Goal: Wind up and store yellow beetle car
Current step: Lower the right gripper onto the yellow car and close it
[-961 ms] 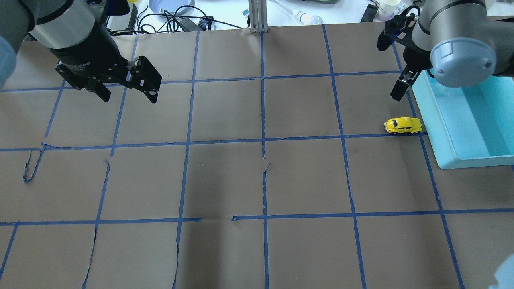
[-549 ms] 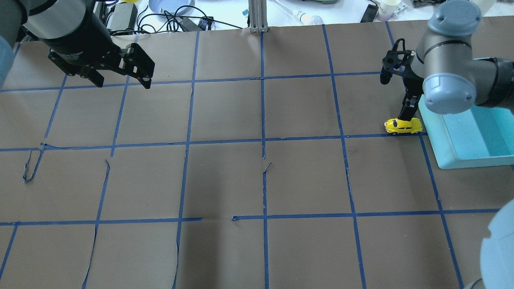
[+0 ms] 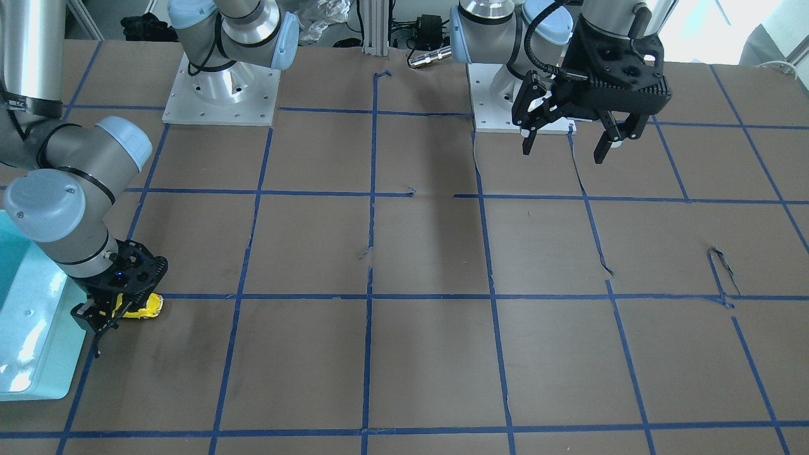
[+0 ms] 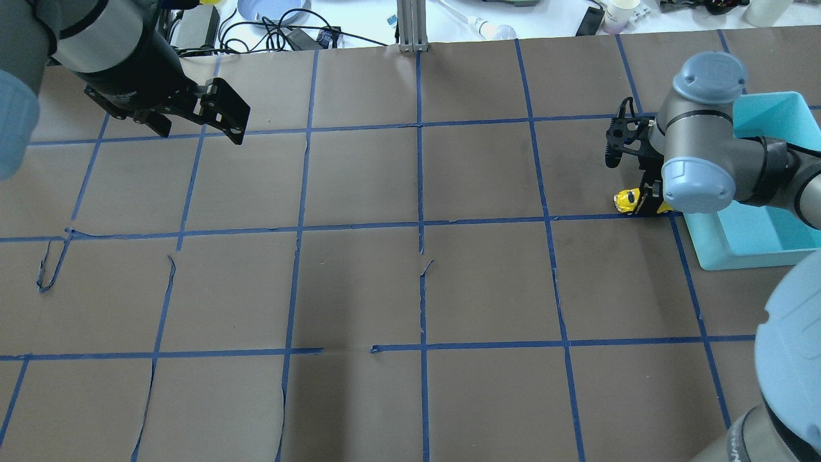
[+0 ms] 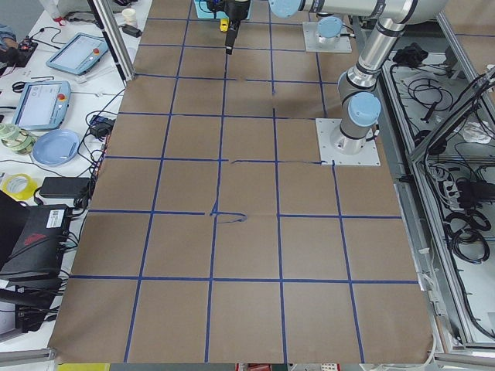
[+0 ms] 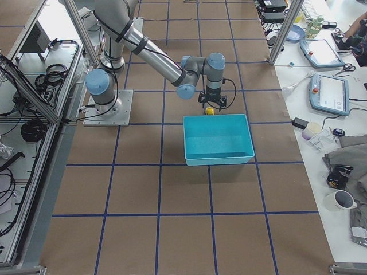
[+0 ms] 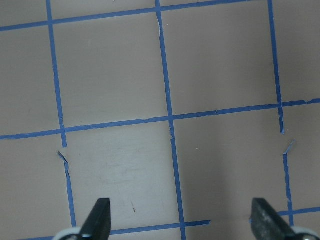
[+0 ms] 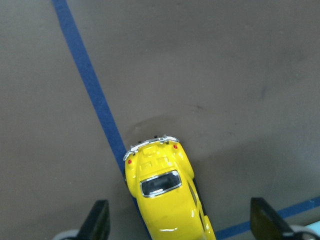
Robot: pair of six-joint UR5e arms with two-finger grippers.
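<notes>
The yellow beetle car (image 8: pixel 165 200) stands on its wheels on the brown paper, over a blue tape line and close to the teal bin's long side. It also shows in the overhead view (image 4: pixel 627 199) and the front view (image 3: pixel 144 308). My right gripper (image 8: pixel 182 222) is open and lowered over the car, one finger on each side, neither touching it. It also shows in the overhead view (image 4: pixel 643 202) and the front view (image 3: pixel 109 311). My left gripper (image 4: pixel 195 128) is open and empty, high above the far left of the table, and also shows in the front view (image 3: pixel 564 148) and its own wrist view (image 7: pixel 180 222).
A teal bin (image 4: pixel 725 258) stands on the right part of the table, right beside the car; it also shows in the right side view (image 6: pixel 218 153) and the front view (image 3: pixel 38 354). Blue tape lines grid the brown paper. Cables and clutter lie beyond the far edge.
My right gripper has come down from above the table to straddle the car. The car has not moved. My left gripper has drifted slightly.
</notes>
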